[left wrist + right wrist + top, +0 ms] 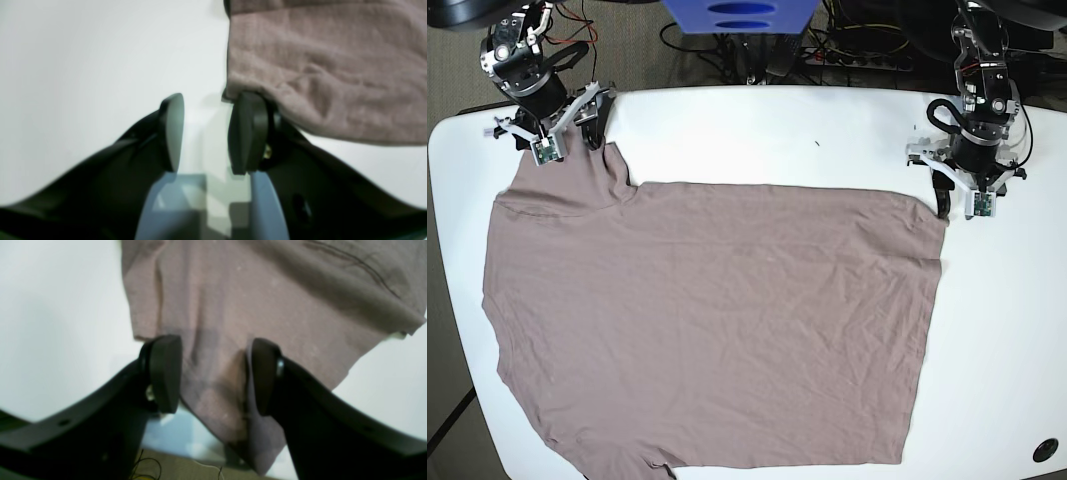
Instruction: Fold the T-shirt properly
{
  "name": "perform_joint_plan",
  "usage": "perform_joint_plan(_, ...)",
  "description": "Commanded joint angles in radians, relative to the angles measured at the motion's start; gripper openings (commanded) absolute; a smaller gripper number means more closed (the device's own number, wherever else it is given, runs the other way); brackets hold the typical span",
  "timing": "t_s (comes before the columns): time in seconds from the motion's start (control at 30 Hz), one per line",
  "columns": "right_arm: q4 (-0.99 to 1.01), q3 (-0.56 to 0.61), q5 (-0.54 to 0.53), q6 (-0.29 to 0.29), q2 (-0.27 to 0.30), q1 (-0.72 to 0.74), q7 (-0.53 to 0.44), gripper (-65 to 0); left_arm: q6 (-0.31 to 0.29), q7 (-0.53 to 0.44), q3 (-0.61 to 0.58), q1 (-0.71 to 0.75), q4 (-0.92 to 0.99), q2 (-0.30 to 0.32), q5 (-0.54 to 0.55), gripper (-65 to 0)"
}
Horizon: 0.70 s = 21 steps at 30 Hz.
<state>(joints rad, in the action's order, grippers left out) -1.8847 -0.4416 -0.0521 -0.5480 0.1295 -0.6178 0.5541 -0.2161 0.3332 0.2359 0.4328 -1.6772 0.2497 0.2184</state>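
Observation:
The mauve-brown T-shirt (717, 320) lies spread flat on the white table (777, 140), slightly wrinkled. My left gripper (952, 200) sits at the shirt's far right corner. In the left wrist view it (210, 133) is open with bare table between the fingers, and its right finger (248, 133) touches the shirt's edge (327, 66). My right gripper (577, 130) is at the shirt's far left corner. In the right wrist view it (213, 376) is open and straddles a narrow flap of the shirt (267, 300), which runs between the fingers.
Cables and a blue object (747, 15) lie beyond the table's far edge. A small black round fitting (1045, 450) sits at the table's near right corner. The table's rounded left edge is close to the shirt.

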Motion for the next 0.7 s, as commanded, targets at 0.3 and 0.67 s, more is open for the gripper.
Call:
perform_joint_plan(0.3, -0.011, -0.005, 0.005, -0.002, 0.007, -0.007, -0.003, -32.6, -0.014, 0.061, -0.047, -0.022, 0.028, 0.018, -0.011, -38.3)
perform_joint_plan(0.67, -0.011, 0.0, 0.009, -0.003, 0.005, -0.004, -0.001, -32.5, -0.019, 0.045, -0.042, -0.084, 0.049, 0.021, -0.008, -38.7)
